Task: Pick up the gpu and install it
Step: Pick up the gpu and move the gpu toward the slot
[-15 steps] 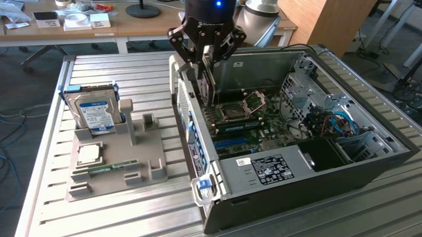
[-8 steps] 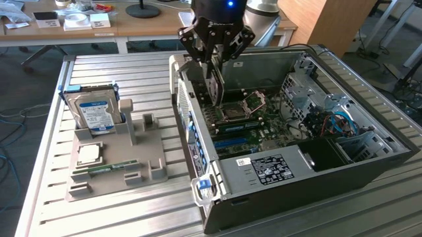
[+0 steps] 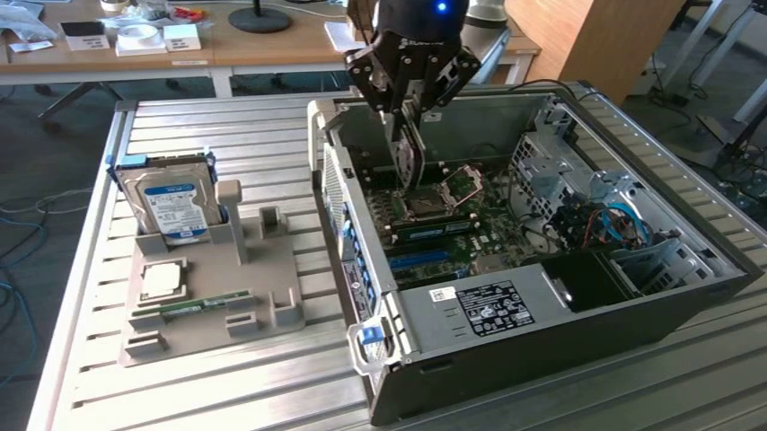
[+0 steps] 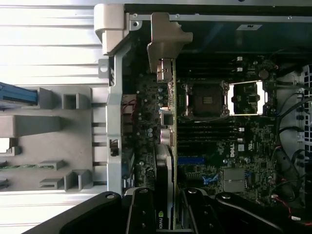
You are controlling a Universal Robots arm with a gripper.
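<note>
Exterior view: tool (image 3: pixel 408 109) pinches the gpu (image 3: pixel 410 162) upright; it hangs inside the open case (image 3: pixel 540 337) over the motherboard (image 3: pixel 504 220).

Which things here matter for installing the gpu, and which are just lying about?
In the job: gpu, clamped in the gripper; open computer case; motherboard.
Lying about: hard drive, RAM stick, processor chip, all on the grey holder.

Hard drive (image 3: pixel 171 205) on grey holder (image 3: pixel 222 269)
</note>
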